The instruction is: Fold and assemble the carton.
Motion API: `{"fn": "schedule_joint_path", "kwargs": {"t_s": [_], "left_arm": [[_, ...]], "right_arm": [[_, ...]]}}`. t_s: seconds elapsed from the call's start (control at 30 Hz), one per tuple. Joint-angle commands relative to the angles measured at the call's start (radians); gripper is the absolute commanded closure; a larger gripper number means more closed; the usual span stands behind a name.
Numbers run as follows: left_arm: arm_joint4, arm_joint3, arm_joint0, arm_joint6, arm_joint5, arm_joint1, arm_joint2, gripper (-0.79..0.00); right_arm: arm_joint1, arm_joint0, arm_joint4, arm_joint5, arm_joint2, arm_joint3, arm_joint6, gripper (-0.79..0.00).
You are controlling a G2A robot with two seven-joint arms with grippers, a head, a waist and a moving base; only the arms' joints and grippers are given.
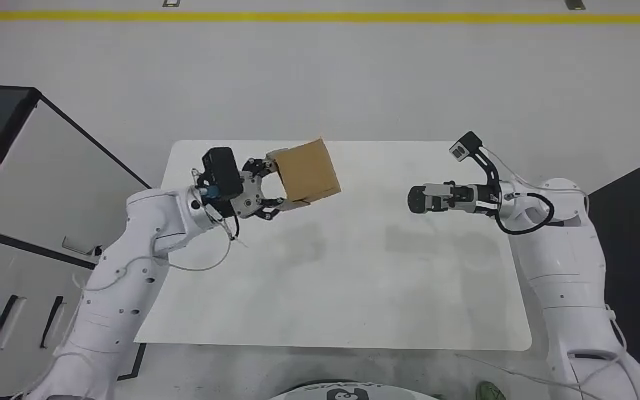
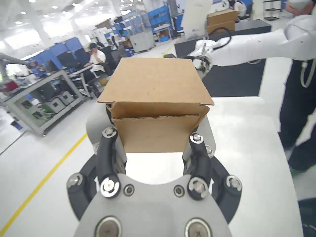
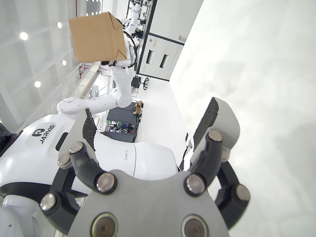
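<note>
A brown carton (image 1: 305, 170), folded into a box shape, hangs above the far left part of the white table (image 1: 400, 290). My left gripper (image 1: 262, 195) is shut on it. In the left wrist view the two fingers (image 2: 109, 136) press the carton (image 2: 153, 87) from both sides, with a tucked flap facing the camera. My right gripper (image 1: 413, 197) hovers over the right part of the table, apart from the carton and pointing toward it. In the right wrist view the right gripper (image 3: 150, 114) is open with nothing between its ribbed pads, and the carton (image 3: 96, 38) shows farther off.
A grey cabinet (image 1: 40, 170) stands off the table's left side. A yellow floor line (image 1: 320, 16) runs behind the table. The table's middle and front are bare.
</note>
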Motion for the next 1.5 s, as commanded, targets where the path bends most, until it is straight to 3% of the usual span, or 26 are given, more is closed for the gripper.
{"fn": "schedule_joint_path", "kwargs": {"t_s": [0.0, 0.2, 0.43, 0.63, 0.9, 1.23, 1.47], "left_arm": [[0.03, 0.019, -0.012, 0.001, -0.021, 0.008, 0.028, 0.0], [0.051, 0.093, -0.058, 0.05, -0.021, 0.043, 0.103, 0.0], [0.059, 0.093, -0.055, 0.038, -0.013, 0.043, 0.106, 0.0], [0.085, 0.221, -0.094, 0.012, -0.021, 0.037, 0.194, 0.0], [0.105, 0.407, -0.191, 0.109, -0.021, 0.017, 0.35, 0.0], [0.111, 0.42, -0.195, 0.1, -0.019, 0.014, 0.363, 0.0], [0.036, 0.585, -0.262, 0.059, -0.021, -0.02, 0.454, 0.0]], "right_arm": [[0.0, 0.0, 0.0, 0.0, 0.0, 0.0, 0.0, -0.785], [0.0, 0.0, 0.0, 0.0, 0.0, 0.0, 0.0, -0.785], [0.0, 0.0, 0.0, 0.0, 0.0, 0.0, 0.0, -0.785], [0.0, 0.0, 0.0, 0.0, 0.0, 0.0, 0.0, -0.785], [0.0, 0.0, 0.0, 0.0, 0.0, 0.0, 0.0, -0.785], [0.0, 0.0, 0.0, 0.0, 0.0, 0.0, 0.0, -0.785], [0.0, 0.0, 0.0, 0.0, 0.0, 0.0, 0.0, -0.785]]}}
